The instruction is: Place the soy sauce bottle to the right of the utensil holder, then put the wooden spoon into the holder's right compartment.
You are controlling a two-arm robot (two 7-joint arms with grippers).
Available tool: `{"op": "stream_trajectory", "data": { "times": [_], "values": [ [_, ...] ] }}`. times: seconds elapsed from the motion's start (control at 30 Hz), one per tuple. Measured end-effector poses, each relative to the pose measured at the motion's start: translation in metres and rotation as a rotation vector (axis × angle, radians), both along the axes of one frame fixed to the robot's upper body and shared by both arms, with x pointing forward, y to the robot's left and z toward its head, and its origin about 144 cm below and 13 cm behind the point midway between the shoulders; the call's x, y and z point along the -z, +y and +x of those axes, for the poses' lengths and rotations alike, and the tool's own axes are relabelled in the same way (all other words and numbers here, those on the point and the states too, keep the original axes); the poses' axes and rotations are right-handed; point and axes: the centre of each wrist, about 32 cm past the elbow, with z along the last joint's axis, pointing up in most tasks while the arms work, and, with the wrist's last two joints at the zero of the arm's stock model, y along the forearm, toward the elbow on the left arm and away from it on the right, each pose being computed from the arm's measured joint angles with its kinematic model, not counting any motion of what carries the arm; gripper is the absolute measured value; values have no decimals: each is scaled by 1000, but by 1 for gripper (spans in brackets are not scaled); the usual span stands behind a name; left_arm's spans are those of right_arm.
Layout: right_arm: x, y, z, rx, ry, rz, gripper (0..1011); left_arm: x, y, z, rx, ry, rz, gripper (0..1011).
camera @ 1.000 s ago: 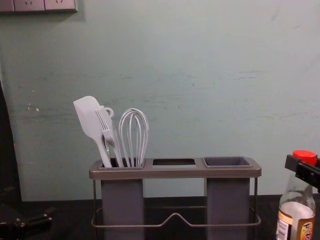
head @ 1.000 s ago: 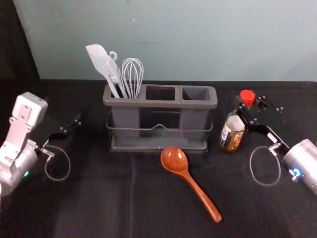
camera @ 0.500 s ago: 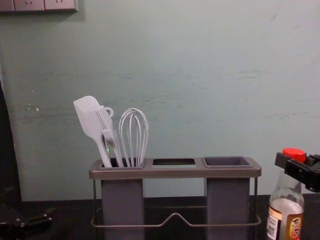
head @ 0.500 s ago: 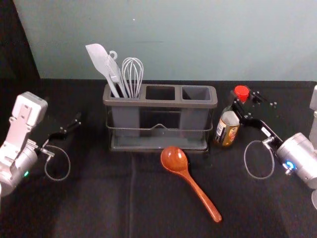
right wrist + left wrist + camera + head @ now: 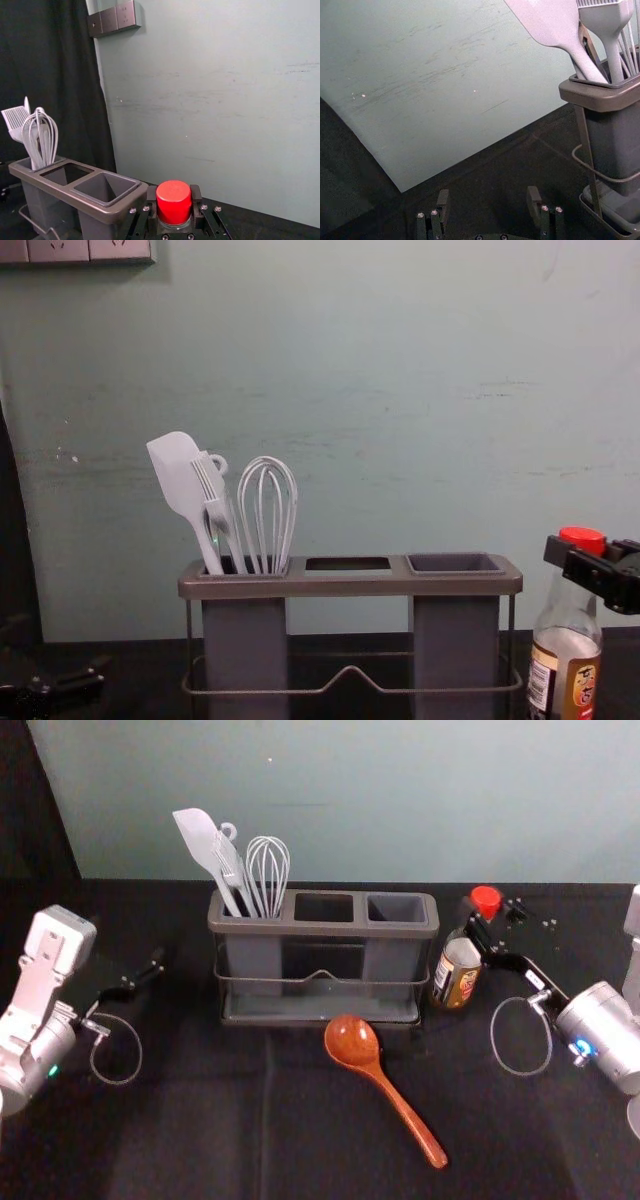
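The bottle (image 5: 458, 975) and the right gripper (image 5: 173, 200) have shifted slightly left, closer to the holder (image 5: 325, 930); the bottle stands just right of it. I'd keep it upright, let its base settle, then open the jaws, now closed about its neck, and back off without tipping it. The right wrist view shows jaws on both sides of the cap (image 5: 173, 201); from the chest, one hides part of the neck. The head view gives the spoon (image 5: 352, 1042), lying near on the table (image 5: 200, 1120). The left gripper (image 5: 488, 195) idles at left, jaws apart.

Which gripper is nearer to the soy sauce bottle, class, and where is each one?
Right. The right gripper is closed on the soy sauce bottle at its capped top; the left gripper is open, off beyond the utensil holder's left end.
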Motion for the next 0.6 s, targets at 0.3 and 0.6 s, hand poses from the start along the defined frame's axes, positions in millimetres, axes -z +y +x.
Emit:
{"op": "stream_trajectory", "data": {
  "times": [0.3, 0.6],
  "values": [
    [3, -1, -1, 3, 8, 1, 390, 0, 0, 0, 0, 0, 0, 1000],
    [2, -3, -1, 3, 3, -9, 392, 0, 0, 0, 0, 0, 0, 1000]
  ]
}}
